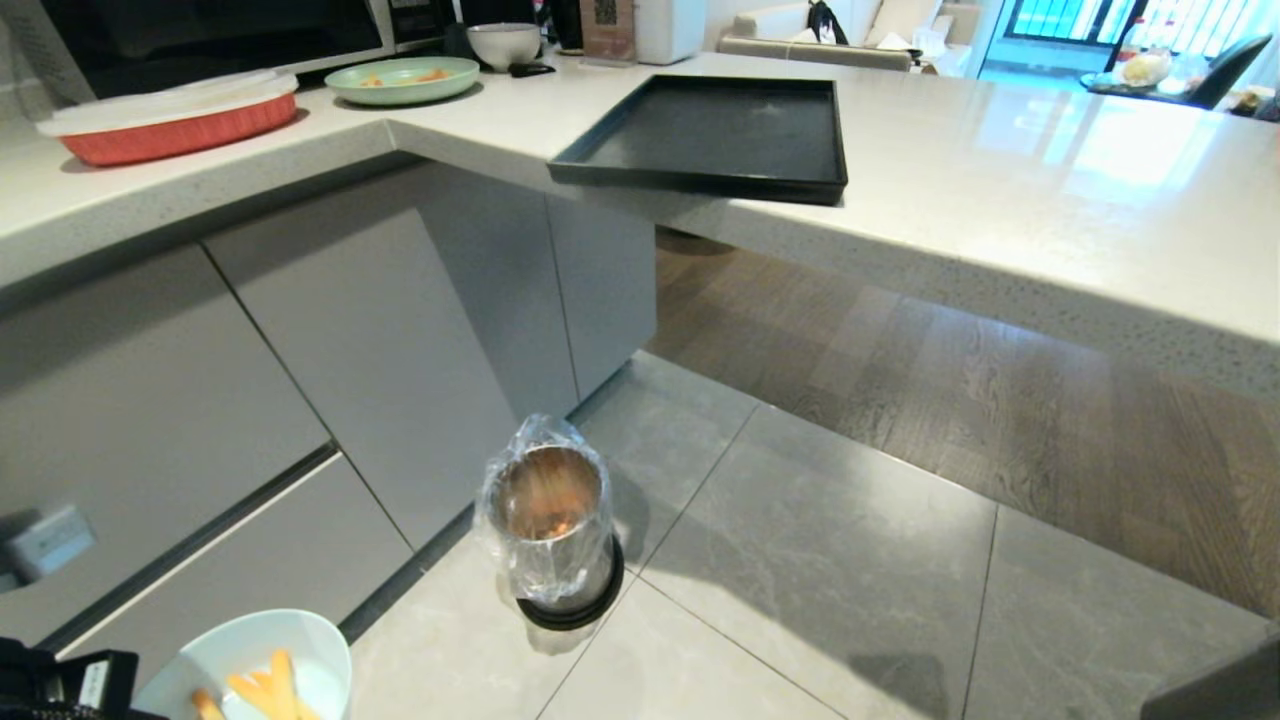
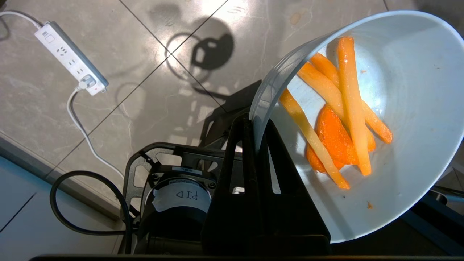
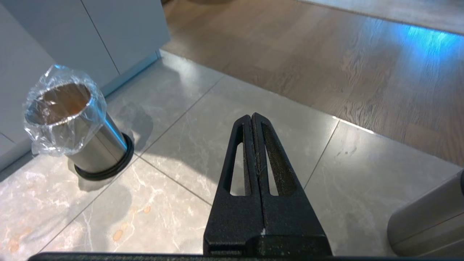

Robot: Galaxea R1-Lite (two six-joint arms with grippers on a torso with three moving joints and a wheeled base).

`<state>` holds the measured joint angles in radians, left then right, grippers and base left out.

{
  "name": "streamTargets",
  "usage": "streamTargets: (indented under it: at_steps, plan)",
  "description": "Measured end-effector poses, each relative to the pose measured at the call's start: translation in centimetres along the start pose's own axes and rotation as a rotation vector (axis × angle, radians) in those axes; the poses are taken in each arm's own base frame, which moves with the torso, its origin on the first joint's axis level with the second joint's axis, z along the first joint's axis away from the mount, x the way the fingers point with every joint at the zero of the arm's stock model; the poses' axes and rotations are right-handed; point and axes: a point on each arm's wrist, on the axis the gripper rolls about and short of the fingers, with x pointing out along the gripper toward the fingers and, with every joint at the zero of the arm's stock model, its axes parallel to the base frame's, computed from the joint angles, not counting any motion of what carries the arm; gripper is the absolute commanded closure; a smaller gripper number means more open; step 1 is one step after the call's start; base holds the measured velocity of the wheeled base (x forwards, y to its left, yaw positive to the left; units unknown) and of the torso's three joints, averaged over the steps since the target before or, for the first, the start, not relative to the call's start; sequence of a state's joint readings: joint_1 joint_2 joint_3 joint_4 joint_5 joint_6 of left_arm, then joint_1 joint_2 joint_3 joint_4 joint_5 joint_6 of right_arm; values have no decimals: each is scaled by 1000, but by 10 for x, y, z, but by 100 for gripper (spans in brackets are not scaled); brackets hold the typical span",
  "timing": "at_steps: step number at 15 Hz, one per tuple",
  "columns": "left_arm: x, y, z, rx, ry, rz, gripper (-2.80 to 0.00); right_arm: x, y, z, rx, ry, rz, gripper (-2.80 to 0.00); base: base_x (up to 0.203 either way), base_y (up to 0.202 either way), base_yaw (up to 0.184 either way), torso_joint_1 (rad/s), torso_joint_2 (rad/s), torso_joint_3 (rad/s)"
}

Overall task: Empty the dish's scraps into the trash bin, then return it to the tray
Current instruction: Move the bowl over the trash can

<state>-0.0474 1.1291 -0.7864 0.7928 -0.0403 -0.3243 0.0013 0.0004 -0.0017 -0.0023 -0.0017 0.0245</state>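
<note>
My left gripper (image 2: 253, 121) is shut on the rim of the dish (image 2: 409, 152), a pale blue bowl with a white inside. The dish (image 1: 245, 650) sits at the head view's lower left, high over the floor, to the left of the trash bin. Inside lie the scraps (image 2: 339, 112), yellow and orange sticks over an orange slice; the scraps (image 1: 262, 688) also show from above. The trash bin (image 1: 553, 525) is a small steel cylinder with a clear bag, standing on the floor tiles; the trash bin (image 3: 69, 125) shows again. The black tray (image 1: 715, 135) lies bare on the counter's corner. My right gripper (image 3: 252, 117) hangs shut and holds nothing.
On the counter at the back stand a red dish (image 1: 170, 125), a green plate (image 1: 403, 78) and a white bowl (image 1: 503, 42). Grey cabinet fronts (image 1: 330, 350) stand just behind the bin. A white power strip (image 2: 70, 58) with its cable lies on the floor.
</note>
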Motion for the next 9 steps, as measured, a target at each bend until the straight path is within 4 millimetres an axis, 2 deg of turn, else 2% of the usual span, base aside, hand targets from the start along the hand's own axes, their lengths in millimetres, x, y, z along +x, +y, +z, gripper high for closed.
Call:
streamTargets:
  at_steps: [9]
  plan:
    - [0,-1,2,1,1,1,0,0,0,0,0,0,0,0,0,0,0,4,3,-197]
